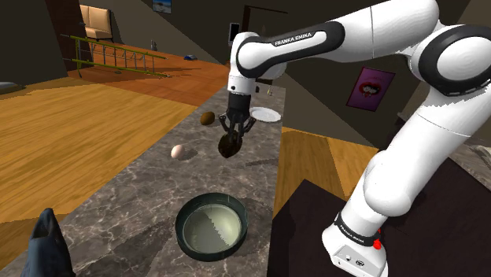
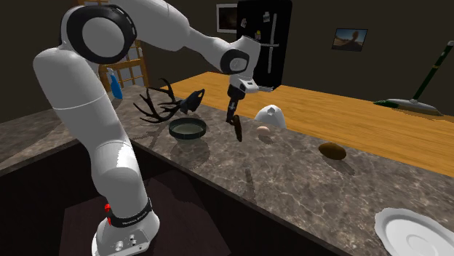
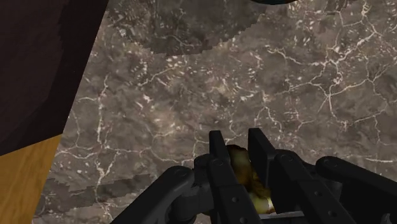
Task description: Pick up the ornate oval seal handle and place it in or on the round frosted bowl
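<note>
Here the gripper (image 1: 230, 145), clamped on the brown seal handle (image 3: 240, 167), hangs above the counter's (image 1: 134, 204) middle. This appears to be the carrying step. Next it must travel to the bowl (image 1: 180, 228) near the counter's end, then release.

Floor: orange-brown wooden boards (image 1: 94, 134), brighter in patches.
Tabletop: long slab of dark grey-brown marble with white veins (image 1: 130, 204), wood floor on both sides of it.
Walls: dark brown and dim (image 2: 313, 25).
Wall pictures: pink-and-purple poster (image 1: 370, 85); small framed landscape (image 2: 351, 38); another frame (image 2: 227, 16) just beside the fridge.
Fridge: tall and black (image 2: 265, 36), against the far wall.
Ladder: green (image 1: 118, 57), lying low over the floor.
Armchair: beige (image 1: 96, 20), behind the ladder.
Mop: green handle (image 2: 409, 106), head on the floor.
</note>
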